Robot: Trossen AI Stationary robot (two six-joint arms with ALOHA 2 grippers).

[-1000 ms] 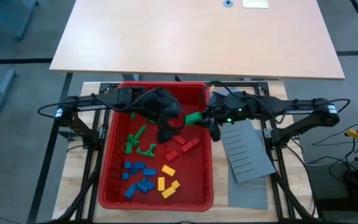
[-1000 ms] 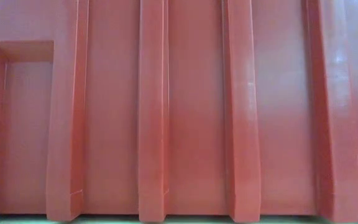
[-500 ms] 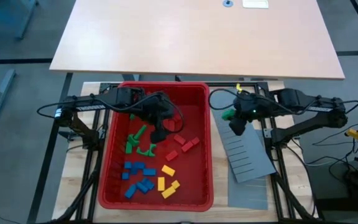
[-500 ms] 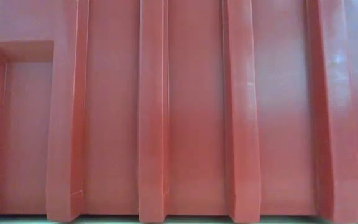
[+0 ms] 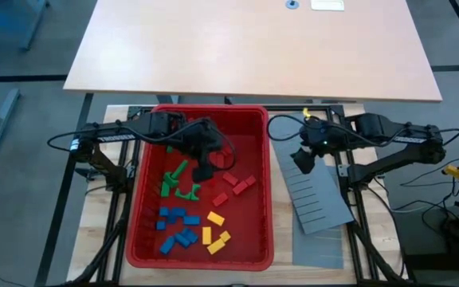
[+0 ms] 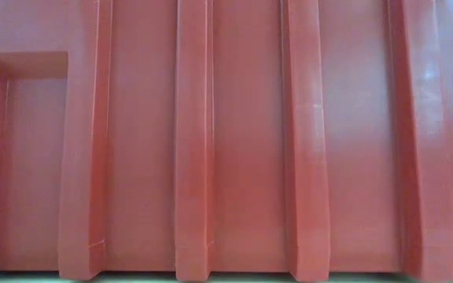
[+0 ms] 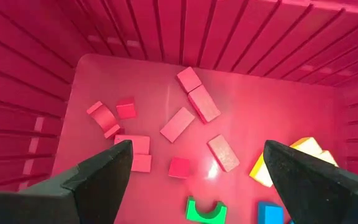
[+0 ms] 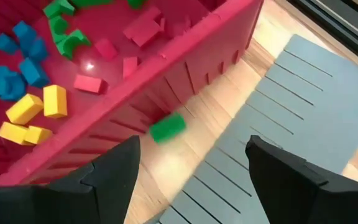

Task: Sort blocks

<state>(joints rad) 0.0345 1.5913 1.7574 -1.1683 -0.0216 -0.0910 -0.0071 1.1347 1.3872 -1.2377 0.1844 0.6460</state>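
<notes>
Smooth, boxy blocks (image 5: 183, 222) are lying grouped by colour in the ribbed red bin (image 5: 143, 177); one green block (image 8: 167, 127) is lying outside on wood. Left gripper (image 7: 194, 163) is hanging spread above reds; right gripper (image 8: 191, 158) is hovering spread beside the slotted grey panel (image 8: 303, 99).

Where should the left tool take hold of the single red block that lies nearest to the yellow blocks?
Grip the red block across its two long sides, mid-length, from straight above. It lies flat on the bin floor with bare floor along both sides; one end nears the yellow blocks. The open left tool hangs above it. The right tool hangs outside the bin.
</notes>
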